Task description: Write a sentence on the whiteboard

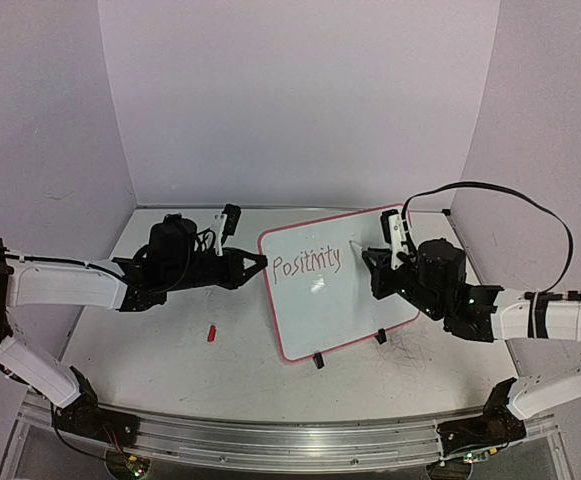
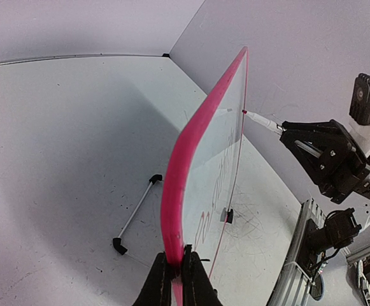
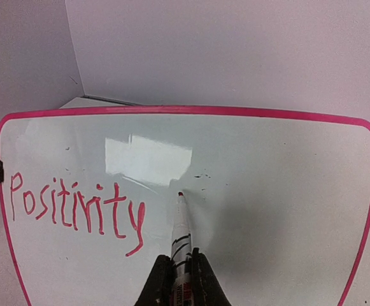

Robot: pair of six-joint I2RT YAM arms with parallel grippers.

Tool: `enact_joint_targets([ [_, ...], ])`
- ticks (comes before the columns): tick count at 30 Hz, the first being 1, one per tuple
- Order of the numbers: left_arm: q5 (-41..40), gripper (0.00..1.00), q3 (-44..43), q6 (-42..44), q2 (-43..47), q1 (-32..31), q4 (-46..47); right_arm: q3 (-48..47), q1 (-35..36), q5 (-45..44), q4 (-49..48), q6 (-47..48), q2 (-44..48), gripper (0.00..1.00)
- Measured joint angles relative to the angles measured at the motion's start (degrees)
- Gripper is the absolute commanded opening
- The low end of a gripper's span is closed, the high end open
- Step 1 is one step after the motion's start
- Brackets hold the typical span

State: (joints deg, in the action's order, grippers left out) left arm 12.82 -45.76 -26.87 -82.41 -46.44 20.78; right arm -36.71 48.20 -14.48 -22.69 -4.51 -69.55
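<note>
Only readable text: the sentence (image 3: 76, 207), red handwriting, a single word, "Positivity", on the whiteboard (image 3: 286, 191), toward 9 o'clock of the board face in the right wrist view. The same word is legible in the top view. In the left wrist view the lettering is edge-on and unreadable. The print on the marker (image 3: 182, 233) is too blurred to read.

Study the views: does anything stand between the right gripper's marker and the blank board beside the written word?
Nothing visible does. The marker tip sits at bare whiteboard right of Positivity; the left gripper clamps only the opposite edge.
</note>
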Motion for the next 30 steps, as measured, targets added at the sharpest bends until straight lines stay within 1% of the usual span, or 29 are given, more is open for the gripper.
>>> enact_joint_targets([
  [20, -0.10, 0.00, 0.00, 0.02, 0.00, -0.01, -0.02, -0.70, -0.20, -0.82, -0.51, -0.29, -1.94, 0.00],
  [30, -0.15, 0.00, 0.00, 0.01, 0.00, -0.02, -0.07, -0.69, -0.29, -2.17, 0.51, -1.19, -1.41, 0.00],
])
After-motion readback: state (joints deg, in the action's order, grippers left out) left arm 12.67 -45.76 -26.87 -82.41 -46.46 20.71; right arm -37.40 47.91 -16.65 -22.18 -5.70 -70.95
